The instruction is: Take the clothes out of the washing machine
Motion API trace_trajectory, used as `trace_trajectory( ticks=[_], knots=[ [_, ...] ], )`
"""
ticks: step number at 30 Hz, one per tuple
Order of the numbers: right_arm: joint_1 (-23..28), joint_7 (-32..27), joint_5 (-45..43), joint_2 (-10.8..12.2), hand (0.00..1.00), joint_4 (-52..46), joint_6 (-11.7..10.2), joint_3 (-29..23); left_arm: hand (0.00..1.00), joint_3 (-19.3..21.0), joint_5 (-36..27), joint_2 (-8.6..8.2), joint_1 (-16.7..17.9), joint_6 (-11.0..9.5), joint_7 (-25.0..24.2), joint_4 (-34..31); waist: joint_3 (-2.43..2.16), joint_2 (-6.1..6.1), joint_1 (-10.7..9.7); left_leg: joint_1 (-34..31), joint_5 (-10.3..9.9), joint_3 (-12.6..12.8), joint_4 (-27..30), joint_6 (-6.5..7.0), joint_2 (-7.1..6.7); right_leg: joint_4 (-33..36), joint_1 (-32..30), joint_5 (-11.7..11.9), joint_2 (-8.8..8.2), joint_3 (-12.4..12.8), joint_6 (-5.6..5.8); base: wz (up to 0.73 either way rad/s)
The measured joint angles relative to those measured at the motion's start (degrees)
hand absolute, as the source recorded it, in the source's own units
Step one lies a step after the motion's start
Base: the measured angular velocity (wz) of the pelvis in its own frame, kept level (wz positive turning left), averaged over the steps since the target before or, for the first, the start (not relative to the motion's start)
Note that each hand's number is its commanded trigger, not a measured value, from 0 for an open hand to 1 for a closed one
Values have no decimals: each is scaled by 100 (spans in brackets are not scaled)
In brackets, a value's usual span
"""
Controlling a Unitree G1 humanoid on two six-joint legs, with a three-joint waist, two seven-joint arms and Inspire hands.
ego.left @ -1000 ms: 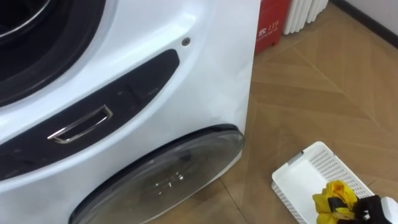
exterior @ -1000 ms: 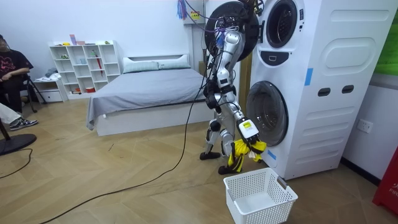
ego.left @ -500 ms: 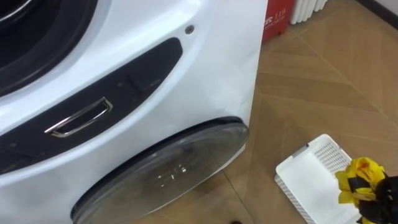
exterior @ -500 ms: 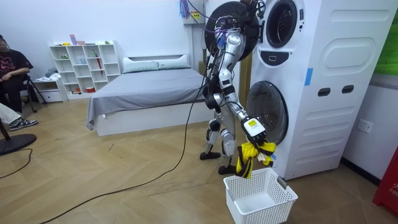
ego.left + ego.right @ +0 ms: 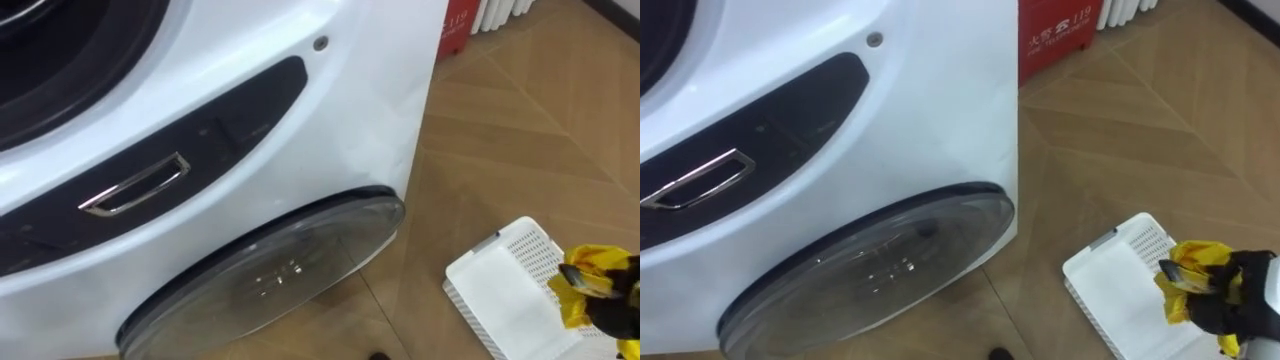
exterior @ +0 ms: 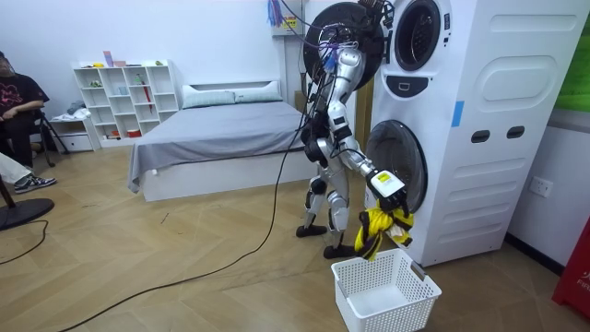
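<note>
Done: one yellow cloth (image 5: 1188,268) is out of the washer (image 5: 340,140).
Cloth: bunched in the right hand (image 5: 1252,300); in the room view it dangles just above the basket's rim, not inside it.
Fingers (image 5: 1225,305): curled round the cloth, holding it.
Left to do: by my reading, let the cloth drop into the basket, then go back for whatever the drum holds.
Basket (image 5: 1105,290): white, on the floor (image 5: 520,150) beside the washer; the part that shows is bare, with nothing in it.
Drum (image 5: 60,60): a dark opening at upper left; I cannot tell what is in it.
Robot: stands close before the washer, the basket just to its right.
</note>
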Motion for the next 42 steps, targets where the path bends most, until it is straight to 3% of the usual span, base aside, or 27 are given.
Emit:
trace_trajectory(
  ticks=[7, 17, 27, 30, 38, 42],
  knots=[
    [46, -10, -8, -135, 0, 4, -65, -4, 0, 0, -3, 0, 1, -60, -8, 1, -7, 14, 119, 0, 1, 0, 24, 0, 3, 6, -1, 6, -5, 0, -8, 0],
    [84, -22, -106, -145, 0, 5, -68, -3, 0, 0, -2, -1, 17, -58, -119, -2, -38, 56, 118, 21, 3, 11, 62, -3, 3, 18, 42, 17, -2, 3, -12, 0],
    [108, -115, -74, -145, 0, -1, -94, -93, 0, 27, 4, -1, 49, -85, -218, 96, -31, 42, 88, 155, 6, 4, 18, -7, 7, 12, 179, 16, -3, -1, -11, 0],
    [108, -91, -80, -144, 0, -33, -129, -216, 0, 159, 2, 0, 179, -116, -259, 101, -22, -20, 65, 200, 30, -18, -49, -17, 4, 8, 215, -8, -10, -14, 11, 1],
    [243, -46, -87, -117, 0, -147, -137, -217, 0, 333, 53, -3, 285, -115, -403, 106, -25, -336, 43, 189, 41, -167, 44, -36, 45, -1, 293, -25, -64, -202, -44, 12],
    [304, -37, -110, -111, 0, -151, -137, -218, 0, 364, 59, -3, 286, -113, -407, 116, -23, -368, 69, 260, 41, -214, 62, -35, 44, -10, 405, -50, -114, -332, -58, 16]
  ],
)
